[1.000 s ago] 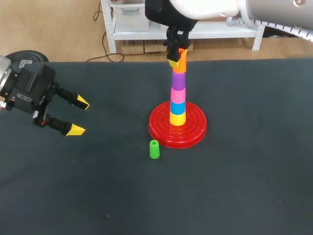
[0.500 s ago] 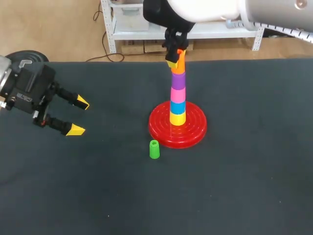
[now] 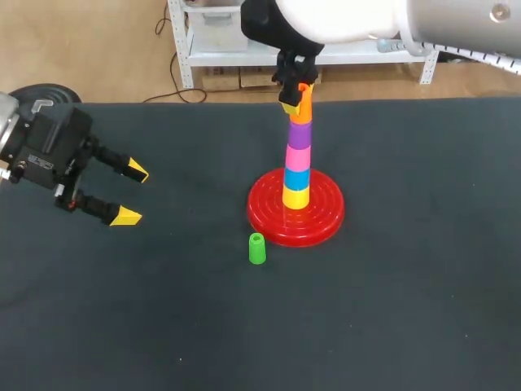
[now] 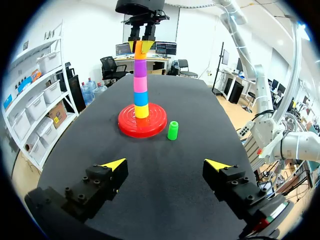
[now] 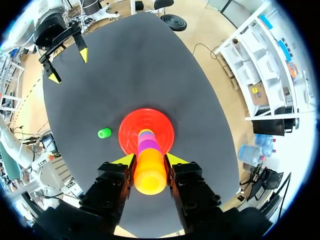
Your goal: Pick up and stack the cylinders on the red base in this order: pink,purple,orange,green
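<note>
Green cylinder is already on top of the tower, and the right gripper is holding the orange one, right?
Not quite. The green cylinder isn't on top of the stack; it stands on the table beside the red base, as the head view shows. The right gripper is indeed shut on the orange cylinder at the stack's top.

glossy plastic red base (image 3: 321,220), matt table (image 3: 407,309)

The right gripper (image 5: 150,160) clamps the orange cylinder (image 5: 150,175) from both sides, directly over the purple cylinder (image 5: 148,146) on the stack on the red base (image 5: 131,125); lower rings are pink, blue and yellow. The green cylinder (image 5: 104,133) stands near the base. Far across the table (image 5: 125,65), the left gripper (image 5: 67,65) is spread.
</note>
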`<control>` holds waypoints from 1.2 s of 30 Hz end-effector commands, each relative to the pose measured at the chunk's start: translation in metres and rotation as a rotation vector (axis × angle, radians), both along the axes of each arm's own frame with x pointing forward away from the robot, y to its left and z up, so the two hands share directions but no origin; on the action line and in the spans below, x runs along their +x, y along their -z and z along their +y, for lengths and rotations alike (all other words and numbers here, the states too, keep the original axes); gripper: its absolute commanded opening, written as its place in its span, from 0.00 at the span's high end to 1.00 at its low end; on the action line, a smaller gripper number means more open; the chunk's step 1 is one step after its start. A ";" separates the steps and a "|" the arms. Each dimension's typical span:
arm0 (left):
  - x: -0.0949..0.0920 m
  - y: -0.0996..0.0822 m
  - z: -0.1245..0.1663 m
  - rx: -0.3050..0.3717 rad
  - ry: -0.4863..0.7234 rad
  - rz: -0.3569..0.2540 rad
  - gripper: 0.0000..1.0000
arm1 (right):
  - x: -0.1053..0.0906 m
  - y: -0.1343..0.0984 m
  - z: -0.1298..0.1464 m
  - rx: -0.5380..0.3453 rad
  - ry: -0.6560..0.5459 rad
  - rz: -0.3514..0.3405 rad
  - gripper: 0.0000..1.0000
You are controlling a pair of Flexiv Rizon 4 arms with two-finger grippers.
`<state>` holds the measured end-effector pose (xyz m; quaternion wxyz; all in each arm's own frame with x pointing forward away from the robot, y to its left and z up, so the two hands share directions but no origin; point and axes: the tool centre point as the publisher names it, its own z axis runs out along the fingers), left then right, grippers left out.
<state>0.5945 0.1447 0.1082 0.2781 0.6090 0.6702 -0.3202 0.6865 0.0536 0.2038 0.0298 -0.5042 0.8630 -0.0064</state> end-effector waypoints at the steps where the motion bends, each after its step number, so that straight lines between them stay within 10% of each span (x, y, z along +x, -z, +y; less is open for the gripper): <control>1: 0.000 0.001 0.001 -0.003 0.001 -0.003 0.00 | 0.000 0.005 -0.001 0.002 0.002 0.003 1.00; 22: 0.000 0.001 0.001 -0.003 0.001 -0.003 0.00 | -0.002 0.009 -0.002 0.022 0.008 0.008 1.00; 24: 0.000 0.001 0.001 -0.003 0.001 -0.003 0.00 | -0.004 0.006 -0.001 0.016 0.011 -0.003 0.58; 25: 0.000 0.001 0.001 -0.003 0.001 -0.003 0.00 | -0.005 0.005 -0.001 0.015 0.012 -0.007 0.00; 36: 0.000 0.001 0.001 -0.003 0.001 -0.003 0.00 | -0.015 -0.030 0.005 -0.004 0.005 -0.131 0.00</control>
